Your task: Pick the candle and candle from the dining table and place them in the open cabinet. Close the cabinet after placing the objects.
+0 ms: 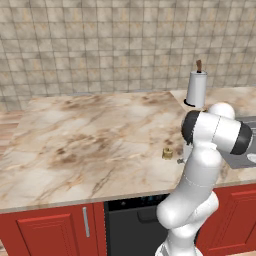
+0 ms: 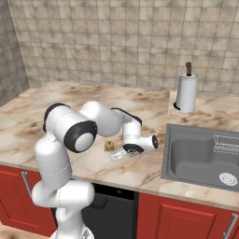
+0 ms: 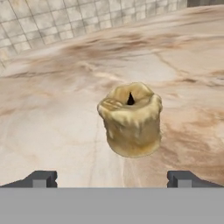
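The squat candle [image 3: 131,120] is standing upright on the marbled table [image 1: 75,140], near its front edge. The claw [image 3: 112,178] is lying low and reaching in sideways, jaws spread fully wide and gripping nothing. The candle is sitting ahead, right of centre between the two fingertips [image 3: 41,178] and a little beyond them, so a push forward and slightly right should bracket it.

A squat brass-gold candle [image 1: 167,153] stands upright on the marbled dining table [image 1: 90,140], near its front edge, just left of the white arm [image 1: 205,165]. Beyond the arm, 1 white paper-towel roll [image 1: 196,88] stands by the tiled wall [image 1: 100,45]. Below the table's edge hang red cupboard doors [image 1: 50,230].
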